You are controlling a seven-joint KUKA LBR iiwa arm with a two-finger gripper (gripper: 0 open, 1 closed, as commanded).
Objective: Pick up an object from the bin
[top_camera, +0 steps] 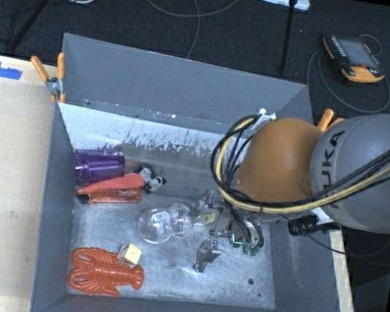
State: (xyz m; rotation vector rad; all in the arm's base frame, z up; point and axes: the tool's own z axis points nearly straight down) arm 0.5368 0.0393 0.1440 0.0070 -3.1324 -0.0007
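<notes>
The gripper (pixel 204 258) hangs low over the bare floor of the bin (pixel 236 288); I cannot tell whether it is wide or narrow. Just to its left a clear cup (pixel 163 224) lies on its side. Slick and round, it could roll off if nudged. A red lobster (pixel 105 272) lies farther off.

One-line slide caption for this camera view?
The hand sits low in the grey bin beside a clear cup, with a red lobster toy and purple cup farther left.

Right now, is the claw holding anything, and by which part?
Nothing, it seems: the claw is down by the bin floor, just right of the toppled clear glass.
</notes>
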